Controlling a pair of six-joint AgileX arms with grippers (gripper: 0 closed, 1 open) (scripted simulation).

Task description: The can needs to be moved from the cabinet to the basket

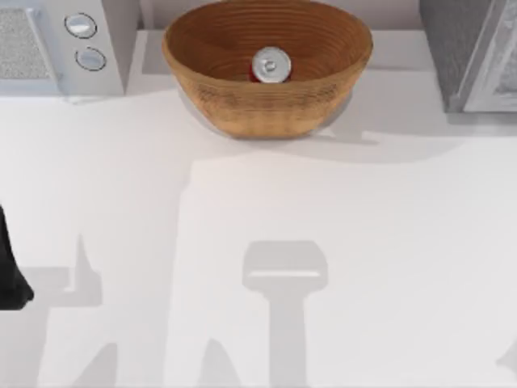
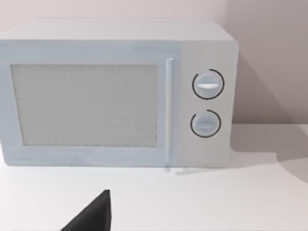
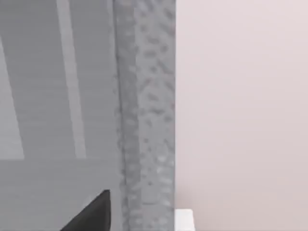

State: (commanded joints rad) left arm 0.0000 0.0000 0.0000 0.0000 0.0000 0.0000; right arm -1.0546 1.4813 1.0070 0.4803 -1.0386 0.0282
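Can (image 1: 269, 65) upright inside basket (image 1: 242, 105), at the far middle of the surface (image 1: 363, 242); cabinet (image 1: 452, 48) at far right, white appliance (image 1: 48, 48) at far left. Left arm (image 1: 10, 271) at left edge. Cannot tell either tool's state.

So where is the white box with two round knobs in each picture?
Top view: the microwave sits at the far left corner of the table, left of the basket.
Left wrist view: the microwave faces the camera, door and knobs showing.
Right wrist view: not in it.
Shared landmark: its two knobs.
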